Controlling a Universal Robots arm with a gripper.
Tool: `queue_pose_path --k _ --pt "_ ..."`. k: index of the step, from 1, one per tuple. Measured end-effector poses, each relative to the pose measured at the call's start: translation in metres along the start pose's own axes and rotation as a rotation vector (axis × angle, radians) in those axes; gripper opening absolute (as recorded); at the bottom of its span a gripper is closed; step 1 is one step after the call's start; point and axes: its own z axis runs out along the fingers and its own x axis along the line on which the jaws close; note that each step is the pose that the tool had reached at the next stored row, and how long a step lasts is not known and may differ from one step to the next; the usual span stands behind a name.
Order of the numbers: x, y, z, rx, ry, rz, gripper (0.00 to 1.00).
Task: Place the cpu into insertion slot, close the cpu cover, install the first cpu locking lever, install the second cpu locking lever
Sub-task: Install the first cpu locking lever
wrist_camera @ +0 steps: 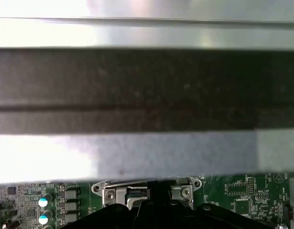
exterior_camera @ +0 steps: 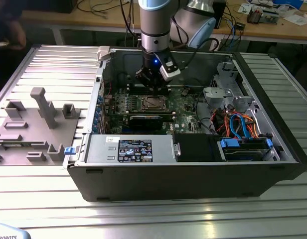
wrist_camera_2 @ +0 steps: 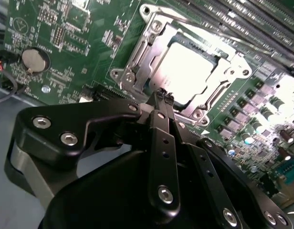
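The cpu lies flat in its socket on the green motherboard, its silvery top bright with glare. The cpu cover lies down around it as a metal frame, with a thin wire lever running along one edge. My gripper is shut, black fingertips pressed together with nothing between them, right at the socket's edge. In the exterior view the gripper hangs inside the open case just behind the socket with the cpu. The first wrist view has the cover beside the gripper.
A long black card lies in front of the socket. A grey power supply fills the case front, and a drive cage with blue cables sits on the exterior view's right. The case wall is close behind. A grey fixture stands outside.
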Motion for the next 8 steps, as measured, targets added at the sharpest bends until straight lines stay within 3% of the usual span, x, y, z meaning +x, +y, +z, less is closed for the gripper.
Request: queue_pose_path --k 8 --pt "-0.0003 -0.0095 0.0000 0.0078 -0.0004 0.010 0.11"
